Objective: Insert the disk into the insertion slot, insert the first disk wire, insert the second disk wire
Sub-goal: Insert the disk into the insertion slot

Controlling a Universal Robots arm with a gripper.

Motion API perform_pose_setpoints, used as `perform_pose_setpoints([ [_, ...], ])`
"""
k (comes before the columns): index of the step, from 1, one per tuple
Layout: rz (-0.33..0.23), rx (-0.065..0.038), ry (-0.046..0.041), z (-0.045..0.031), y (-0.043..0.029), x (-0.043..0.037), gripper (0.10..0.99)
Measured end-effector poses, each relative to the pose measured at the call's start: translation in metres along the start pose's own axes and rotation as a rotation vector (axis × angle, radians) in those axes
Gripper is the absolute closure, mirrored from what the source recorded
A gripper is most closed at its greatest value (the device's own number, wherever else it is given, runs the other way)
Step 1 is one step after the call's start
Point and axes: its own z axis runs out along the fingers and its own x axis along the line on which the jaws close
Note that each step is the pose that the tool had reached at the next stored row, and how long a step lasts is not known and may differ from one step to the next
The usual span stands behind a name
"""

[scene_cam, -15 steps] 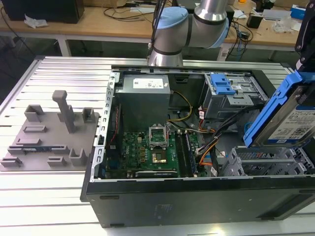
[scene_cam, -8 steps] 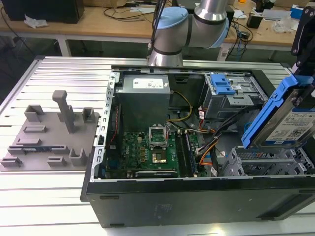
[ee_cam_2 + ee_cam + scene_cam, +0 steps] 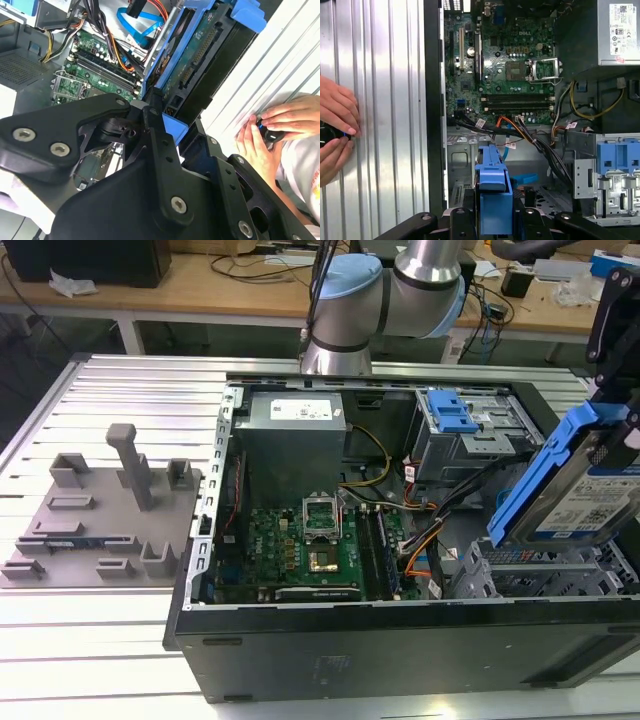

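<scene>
Blue-framed, the disk is clamped in my end effector at the right edge of the exterior view. It is tilted, its long axis sloping down-left toward the insertion slot just beneath, not yet entered.

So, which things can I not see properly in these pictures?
Exterior view: the disk is cut off by the exterior view's right edge and covers part of the insertion slot.
Both wrist views: a person's hands cover a small dark object; what it is, I cannot tell.
</scene>
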Motion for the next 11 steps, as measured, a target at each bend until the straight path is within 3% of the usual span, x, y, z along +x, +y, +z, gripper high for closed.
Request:
perform_pose_setpoints([
  [11, -0.001, -0.001, 0.0000, 0.0062, -0.0001, 0.0002, 0.722],
])
